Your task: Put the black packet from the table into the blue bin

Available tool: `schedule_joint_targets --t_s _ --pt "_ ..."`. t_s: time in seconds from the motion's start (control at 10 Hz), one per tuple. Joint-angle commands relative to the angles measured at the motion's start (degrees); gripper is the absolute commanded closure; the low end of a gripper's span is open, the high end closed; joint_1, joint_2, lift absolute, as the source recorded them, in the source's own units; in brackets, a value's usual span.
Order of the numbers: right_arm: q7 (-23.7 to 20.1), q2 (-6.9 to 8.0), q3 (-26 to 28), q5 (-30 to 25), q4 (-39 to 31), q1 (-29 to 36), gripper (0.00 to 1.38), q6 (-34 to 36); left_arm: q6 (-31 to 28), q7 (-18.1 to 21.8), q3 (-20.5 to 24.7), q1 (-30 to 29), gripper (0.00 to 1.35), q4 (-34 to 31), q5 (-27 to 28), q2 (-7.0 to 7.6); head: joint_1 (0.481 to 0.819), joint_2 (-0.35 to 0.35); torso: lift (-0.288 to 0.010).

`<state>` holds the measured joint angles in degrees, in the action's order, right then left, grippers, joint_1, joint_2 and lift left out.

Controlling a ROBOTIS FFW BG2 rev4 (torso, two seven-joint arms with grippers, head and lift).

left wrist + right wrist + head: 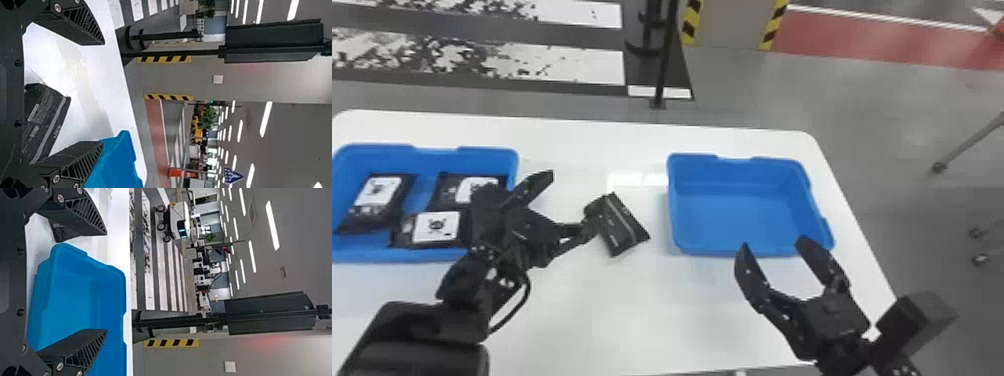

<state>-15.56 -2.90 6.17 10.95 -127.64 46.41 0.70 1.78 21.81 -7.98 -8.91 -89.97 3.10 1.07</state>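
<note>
The black packet [624,227] lies on the white table between two blue bins. In the head view my left gripper [573,187] is to its left with fingers spread, one finger overlapping the packet's left edge; contact cannot be told. The left wrist view has that gripper [102,94] open, with the packet [45,121] partly hidden behind its base and one finger. My right gripper [773,242] is open at the near edge of the right blue bin [742,215]. In the right wrist view, the open gripper [106,282] has the bin [74,301] beyond its fingers.
A left blue bin [432,256] holds several black packets with white labels, partly behind my left arm. The white table [632,310] ends just right of the right bin. A black pole [663,60] stands on the floor beyond the far edge.
</note>
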Motion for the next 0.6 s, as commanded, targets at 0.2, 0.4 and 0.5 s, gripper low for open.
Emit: schedule_joint_targets --t_s 0.2,0.4,0.5 --pt "0.0 -0.09 0.0 0.1 0.2 -0.1 0.14 0.0 -9.0 1.4 -4.1 5.7 0.13 5.7 2.7 -0.55 0.695 -0.221 -0.11" --pt "0.0 0.0 0.0 0.1 0.3 -0.1 0.14 0.0 -13.3 1.7 -7.2 8.5 0.13 8.5 2.7 -0.63 0.695 -0.244 -0.11" --pt "0.0 0.0 0.0 0.2 0.4 -0.1 0.14 0.0 -14.0 1.7 -8.5 9.9 0.13 10.7 2.8 -0.9 0.695 -0.259 -0.11"
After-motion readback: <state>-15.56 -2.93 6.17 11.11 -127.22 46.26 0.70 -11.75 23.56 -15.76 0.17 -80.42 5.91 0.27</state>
